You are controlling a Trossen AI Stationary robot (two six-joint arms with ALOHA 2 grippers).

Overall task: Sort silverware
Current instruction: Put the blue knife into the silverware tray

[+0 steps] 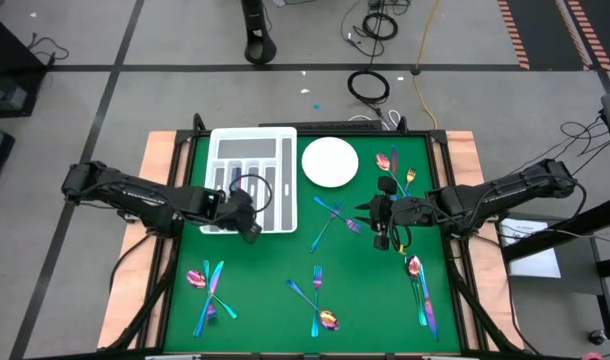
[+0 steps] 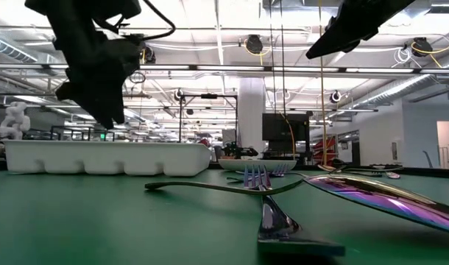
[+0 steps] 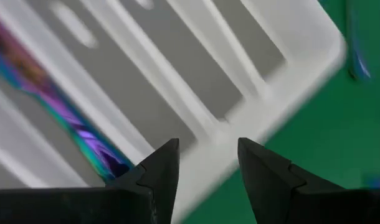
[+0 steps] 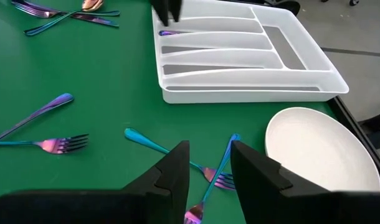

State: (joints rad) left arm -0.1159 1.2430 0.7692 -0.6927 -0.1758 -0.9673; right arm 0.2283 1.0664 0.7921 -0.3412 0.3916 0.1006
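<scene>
My left gripper hovers open over the near edge of the white divided tray, holding nothing. Iridescent silverware lies in a grey slot of the tray. My right gripper hangs open above the table's middle, right of the crossed silverware. In its wrist view the fingers stand over a crossed fork and other pieces without touching them. More silverware lies flat in groups at the near left, near middle, near right and far right.
A round white plate sits right of the tray at the far side. Raised rails border the green mat. Bare green lies between the silverware groups. Cables and a stand lie on the floor beyond the far edge.
</scene>
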